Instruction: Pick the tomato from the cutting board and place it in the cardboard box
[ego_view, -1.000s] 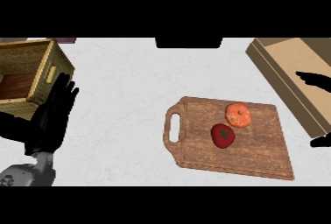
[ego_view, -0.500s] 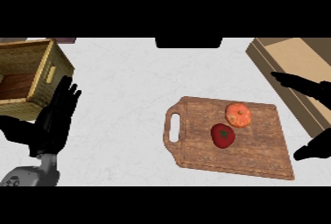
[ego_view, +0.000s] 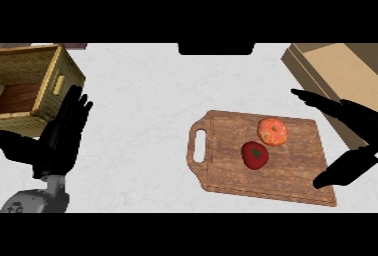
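Note:
A dark red tomato (ego_view: 255, 155) with a green stem lies near the middle of the wooden cutting board (ego_view: 221, 172). A paler orange-red round fruit (ego_view: 273, 131) sits just behind it and to its right. My right hand (ego_view: 359, 120) is open at the board's right edge, with fingers spread over the far right corner and the thumb by the near right corner. It is apart from the tomato. The cardboard box (ego_view: 332, 70) stands at the far right, partly cut off by the view's edge. My left hand (ego_view: 60, 137) rests open at the left, fingers up.
A wicker basket (ego_view: 33, 82) with woven walls stands at the far left, just behind my left hand. The board's handle slot (ego_view: 198, 146) faces left. White counter (ego_view: 148, 100) lies between the basket and the board.
My right hand has come in from the right edge toward the cutting board, showing more of its fingers and thumb. The left hand, tomato and board have stayed put.

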